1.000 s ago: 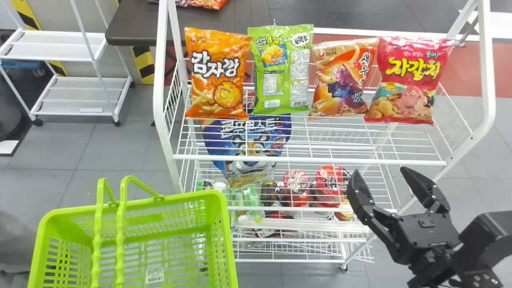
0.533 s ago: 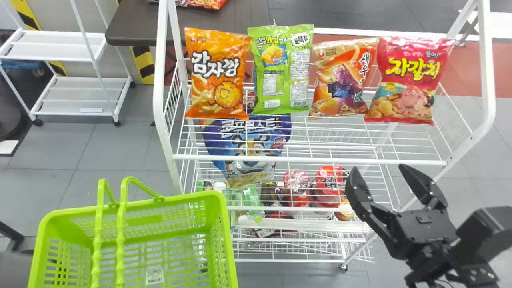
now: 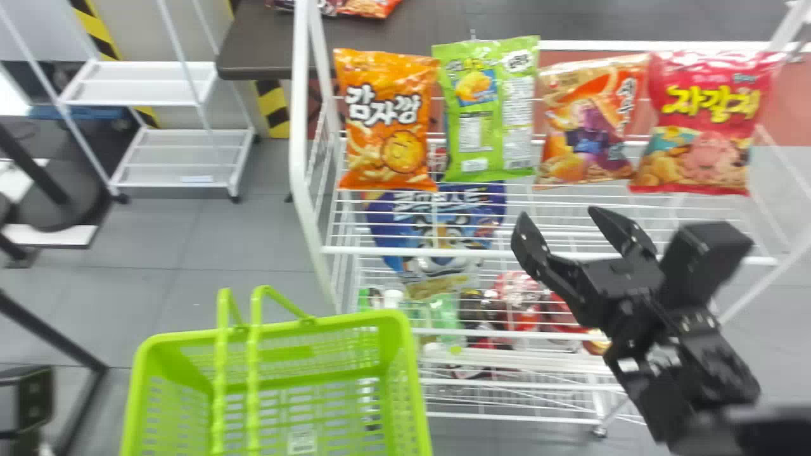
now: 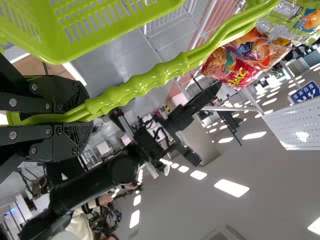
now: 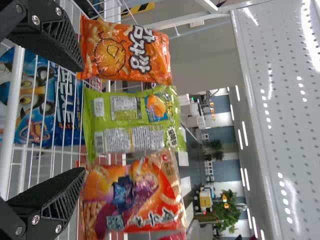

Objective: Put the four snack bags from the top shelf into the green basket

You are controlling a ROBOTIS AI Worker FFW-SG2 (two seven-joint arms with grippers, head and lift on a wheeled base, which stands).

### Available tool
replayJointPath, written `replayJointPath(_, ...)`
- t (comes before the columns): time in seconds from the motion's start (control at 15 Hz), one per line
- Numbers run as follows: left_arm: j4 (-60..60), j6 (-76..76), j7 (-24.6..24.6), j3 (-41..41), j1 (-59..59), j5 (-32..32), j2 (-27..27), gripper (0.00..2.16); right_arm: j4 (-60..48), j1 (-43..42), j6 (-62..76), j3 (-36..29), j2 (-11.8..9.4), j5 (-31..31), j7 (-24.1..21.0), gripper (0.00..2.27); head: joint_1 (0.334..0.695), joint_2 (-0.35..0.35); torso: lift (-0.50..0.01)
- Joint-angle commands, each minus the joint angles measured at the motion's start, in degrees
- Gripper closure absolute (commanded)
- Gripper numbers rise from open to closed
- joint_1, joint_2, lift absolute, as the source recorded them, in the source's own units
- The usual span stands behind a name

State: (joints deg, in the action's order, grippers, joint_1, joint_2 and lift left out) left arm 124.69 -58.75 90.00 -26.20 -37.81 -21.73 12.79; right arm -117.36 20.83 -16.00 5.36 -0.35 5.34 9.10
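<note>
My right gripper (image 3: 561, 218) stands open in front of the top shelf, lower than the green and orange-brown bags. In the right wrist view the spread right gripper (image 5: 82, 120) faces the green bag (image 5: 132, 120). On the top shelf, left to right, stand an orange bag (image 3: 388, 120), the green bag (image 3: 489, 111), an orange-brown bag (image 3: 586, 123) and a red bag (image 3: 703, 123). The green basket (image 3: 396, 320) has its two handles (image 3: 252, 373) raised. In the left wrist view my left gripper (image 4: 85, 116) is shut on these handles (image 4: 160, 75).
A white wire rack (image 3: 412, 252) holds the bags, its front rail near my right gripper. Lower down are a blue bag (image 3: 437, 221) and bottles and cups. A dark table (image 3: 260, 44) and a white shelf unit (image 3: 190, 158) stand behind at the left.
My right gripper has moved left relative to the rack, toward the shelf, staying open. In the head view, rack, bags and basket have shifted to the right.
</note>
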Motion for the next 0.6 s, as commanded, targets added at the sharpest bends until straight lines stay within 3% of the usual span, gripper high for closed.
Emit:
replayJointPath(0.0,0.03,-0.10,0.57,0.01,-0.16,-0.25,0.13,2.15,4.94,-7.74,-3.47,4.40,0.40,-0.42,-1.45,0.11,0.695,0.094,0.000)
replayJointPath(0.33,-0.59,0.08,0.57,0.19,0.19,-1.57,1.71,2.15,19.71,-23.38,-4.88,12.83,0.40,-0.95,-5.85,0.11,0.695,0.205,0.000)
replayJointPath(0.53,-2.87,0.08,0.57,3.17,3.00,-2.36,3.91,2.15,26.56,-30.24,-5.05,14.33,0.40,1.08,-5.93,0.08,0.695,0.250,0.000)
